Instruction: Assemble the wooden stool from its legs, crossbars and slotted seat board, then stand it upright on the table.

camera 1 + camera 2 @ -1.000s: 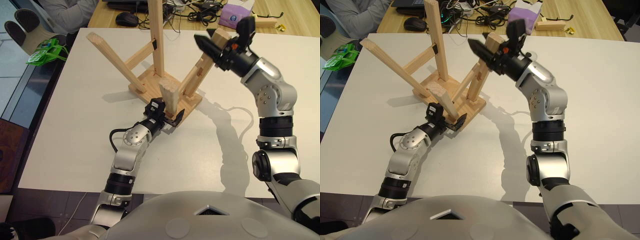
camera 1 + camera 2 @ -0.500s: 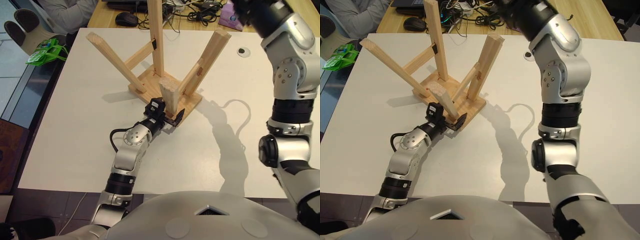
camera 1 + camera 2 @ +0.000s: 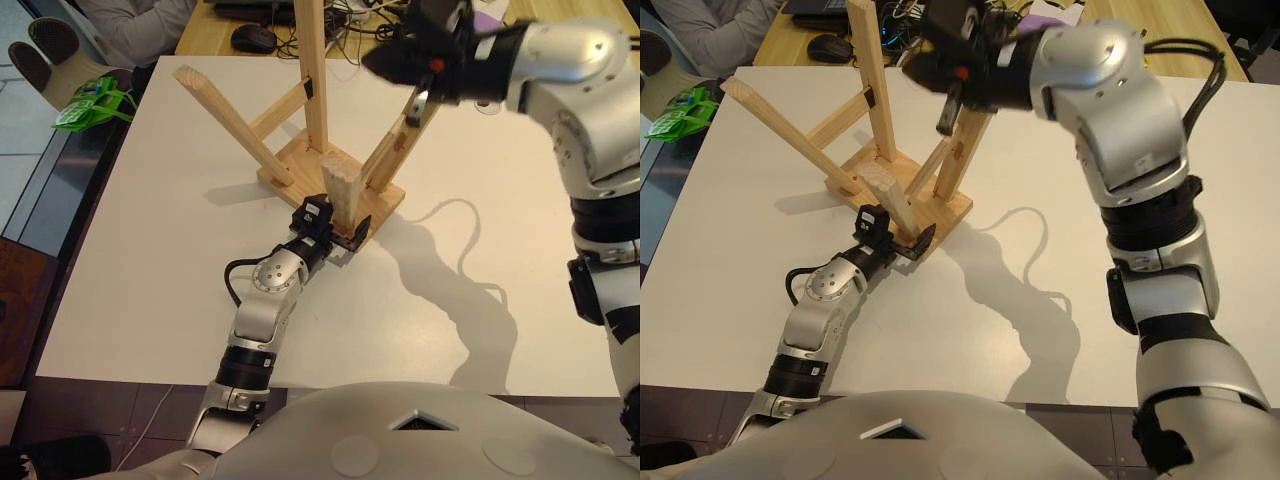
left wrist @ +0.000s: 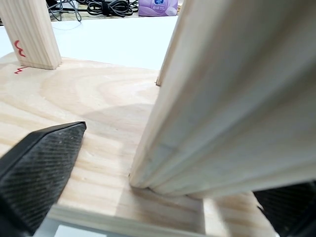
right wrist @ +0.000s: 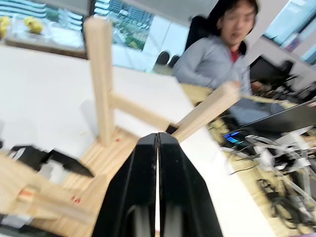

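The wooden stool lies upside down on the white table [image 3: 180,270], its seat board [image 3: 385,203] flat and its legs [image 3: 228,118] pointing up and outward. A crossbar [image 3: 276,108] joins the far-left leg to the tall upright leg [image 3: 316,70]. My left gripper [image 3: 342,237] is open at the board's near corner, its black fingers [image 4: 44,163] on either side of the near leg [image 4: 217,98] without touching it. My right gripper [image 3: 378,62] is shut on nothing, hanging in the air above the stool beside the right leg [image 3: 392,155].
A green bag [image 3: 90,105] lies off the table's left edge. A wooden desk behind carries a mouse [image 3: 252,38], cables and a purple pack [image 4: 158,7]. Bare tabletop spreads to the right [image 3: 500,230] and in front of the stool.
My right arm rose from beside the right leg, then swung left until its gripper hung over the stool. The left arm and the stool stayed put.
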Controlling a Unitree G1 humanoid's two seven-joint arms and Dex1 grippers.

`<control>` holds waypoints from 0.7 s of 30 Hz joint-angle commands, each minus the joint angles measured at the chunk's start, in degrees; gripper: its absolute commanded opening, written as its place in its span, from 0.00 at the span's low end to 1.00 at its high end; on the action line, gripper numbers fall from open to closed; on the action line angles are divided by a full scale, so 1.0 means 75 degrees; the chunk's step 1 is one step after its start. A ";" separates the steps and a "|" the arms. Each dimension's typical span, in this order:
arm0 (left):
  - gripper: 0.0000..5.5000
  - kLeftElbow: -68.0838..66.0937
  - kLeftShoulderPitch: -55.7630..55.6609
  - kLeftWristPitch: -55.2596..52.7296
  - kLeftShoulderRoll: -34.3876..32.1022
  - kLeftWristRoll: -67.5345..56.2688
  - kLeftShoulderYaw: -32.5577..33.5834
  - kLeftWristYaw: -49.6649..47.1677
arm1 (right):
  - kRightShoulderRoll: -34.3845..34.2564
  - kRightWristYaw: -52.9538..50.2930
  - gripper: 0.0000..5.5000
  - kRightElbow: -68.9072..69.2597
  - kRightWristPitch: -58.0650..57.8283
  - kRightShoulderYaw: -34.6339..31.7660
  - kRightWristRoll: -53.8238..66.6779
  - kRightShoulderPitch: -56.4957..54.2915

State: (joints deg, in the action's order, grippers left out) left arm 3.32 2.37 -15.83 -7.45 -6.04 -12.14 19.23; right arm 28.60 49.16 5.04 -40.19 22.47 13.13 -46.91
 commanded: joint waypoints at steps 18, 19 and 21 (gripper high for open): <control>0.98 -0.0443 0.0021 -0.0014 0.0108 0.0153 -0.0120 -0.0095 | -0.1169 -0.1214 0.00 -0.0248 0.2489 -0.0641 -0.1368 -0.0292; 0.98 -0.0452 0.0017 -0.0003 0.0109 0.0153 -0.0123 -0.0095 | -0.1236 -0.1283 0.00 -0.0064 0.1992 -0.0652 -0.1341 -0.0304; 0.98 -0.0442 0.0043 0.0011 0.0105 0.0152 -0.0132 -0.0094 | -0.1330 -0.1349 0.00 0.0470 0.0684 -0.0693 -0.1152 -0.0330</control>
State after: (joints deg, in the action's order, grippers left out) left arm 1.68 1.89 -14.23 -6.41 -5.45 -12.93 18.36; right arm 19.36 39.50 4.91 -27.27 17.72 3.10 -47.82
